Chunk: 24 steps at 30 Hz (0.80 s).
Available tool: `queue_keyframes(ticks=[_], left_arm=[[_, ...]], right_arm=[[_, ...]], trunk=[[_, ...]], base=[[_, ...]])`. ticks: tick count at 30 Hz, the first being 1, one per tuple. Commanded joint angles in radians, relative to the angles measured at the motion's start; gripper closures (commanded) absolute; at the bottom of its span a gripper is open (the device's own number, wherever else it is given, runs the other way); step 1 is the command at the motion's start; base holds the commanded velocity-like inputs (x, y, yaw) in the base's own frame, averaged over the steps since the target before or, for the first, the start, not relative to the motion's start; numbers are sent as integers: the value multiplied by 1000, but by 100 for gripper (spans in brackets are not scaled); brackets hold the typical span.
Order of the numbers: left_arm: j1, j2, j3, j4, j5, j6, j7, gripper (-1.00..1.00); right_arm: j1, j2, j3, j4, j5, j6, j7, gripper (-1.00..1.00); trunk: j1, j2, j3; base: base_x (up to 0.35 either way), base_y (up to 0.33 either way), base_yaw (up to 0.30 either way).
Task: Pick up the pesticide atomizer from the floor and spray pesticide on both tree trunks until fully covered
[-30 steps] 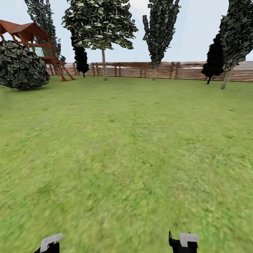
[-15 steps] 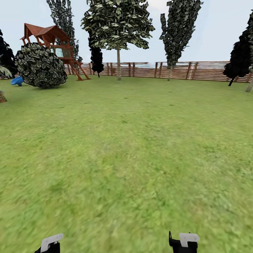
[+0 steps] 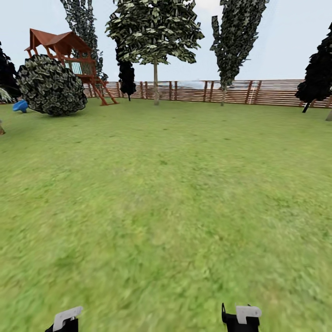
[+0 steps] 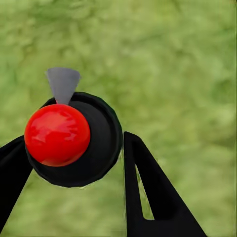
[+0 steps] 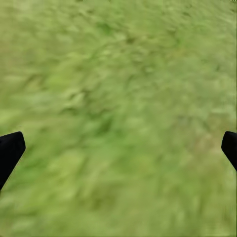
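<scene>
Lawn [image 3: 166,198] stretches ahead of me to the slatted wooden fence [image 3: 272,94], where two bare-trunked trees [image 3: 155,32] stand just before it; one tree trunk [image 3: 156,83] rises near the red playhouse [image 3: 62,46] and round bush [image 3: 50,85]. My left hand [image 4: 74,163] is clenched on the pesticide atomizer [image 4: 74,138], its red ball facing the wrist camera above grass. My right hand [image 5: 118,148] hangs released, fingers [image 5: 10,150] spread wide over the lawn.
</scene>
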Motion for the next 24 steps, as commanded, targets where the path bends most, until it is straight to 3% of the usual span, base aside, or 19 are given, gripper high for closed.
queue_keyframes(ticks=[1,24], left_arm=[[0,0,-9,0,5,-3,3,100],[0,1,-8,0,5,-3,3,100]], right_arm=[[-1,0,8,0,-1,0,-8,-100],[-1,0,8,0,-1,0,-9,-100]], trunk=[[0,0,-2],[0,0,-28]], base=[[339,0,0],[339,0,0]])
